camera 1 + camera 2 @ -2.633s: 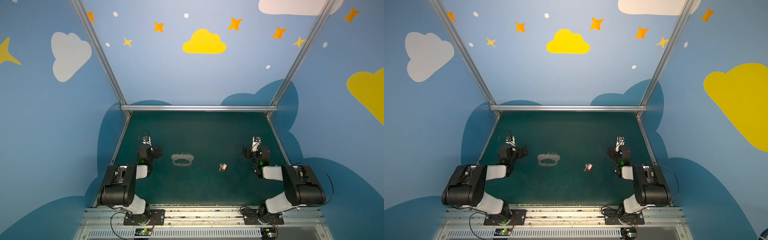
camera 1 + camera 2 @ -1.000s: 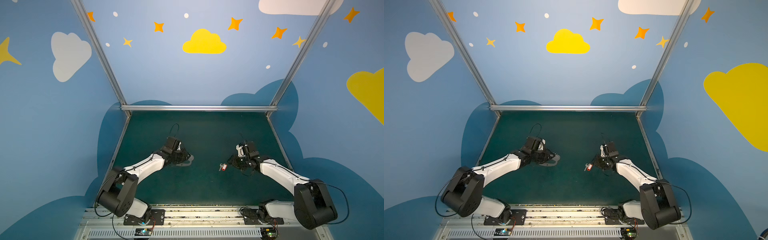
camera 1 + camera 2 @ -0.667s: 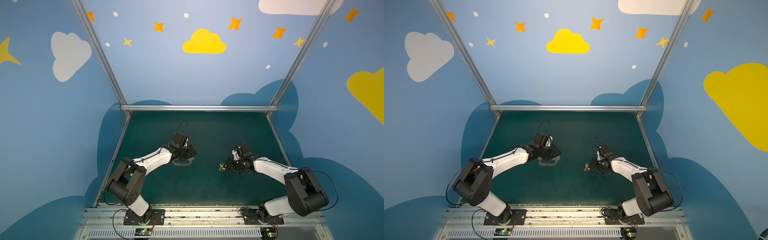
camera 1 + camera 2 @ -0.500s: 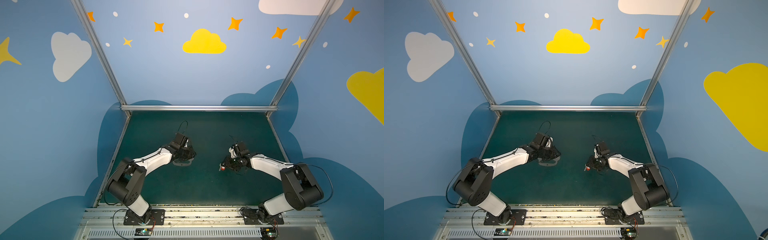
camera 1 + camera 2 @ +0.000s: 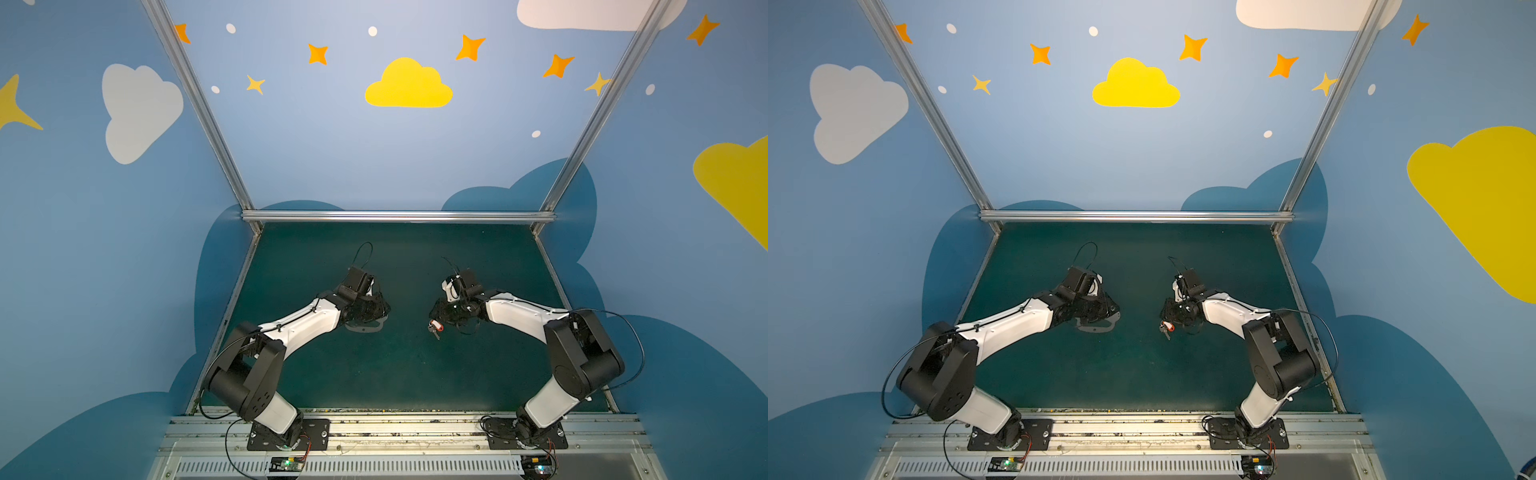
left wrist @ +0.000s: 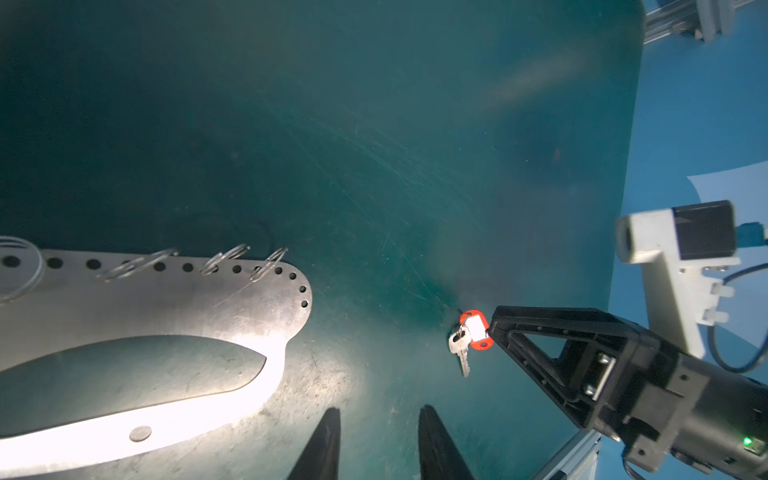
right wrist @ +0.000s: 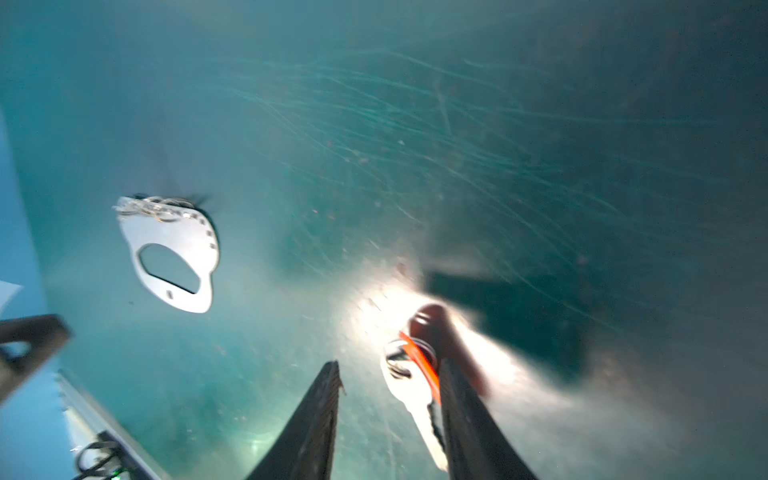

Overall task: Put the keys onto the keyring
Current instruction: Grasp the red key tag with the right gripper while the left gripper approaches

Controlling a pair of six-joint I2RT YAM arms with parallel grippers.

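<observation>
The keys (image 7: 409,386), a silver key with a red-orange tag, lie on the green mat between the fingers of my right gripper (image 7: 387,363). They rest against one finger, the jaws stand apart, and that gripper is open. In both top views the keys (image 5: 435,327) (image 5: 1167,326) sit at its tip. Several keyring loops (image 6: 226,259) hang in the holed edge of a flat grey plate (image 6: 166,307). My left gripper (image 6: 378,411) is open and empty, low over the mat beside the plate's rounded end.
The plate (image 5: 365,328) lies left of centre, half hidden under my left wrist. The right arm's camera mount (image 6: 673,249) shows close by in the left wrist view. An aluminium rail (image 5: 395,216) bounds the mat at the back.
Both arms have swung in from the mat's sides to the middle. The left gripper came down by the plate, the right one closed in around the keys, and both jaws have widened slightly.
</observation>
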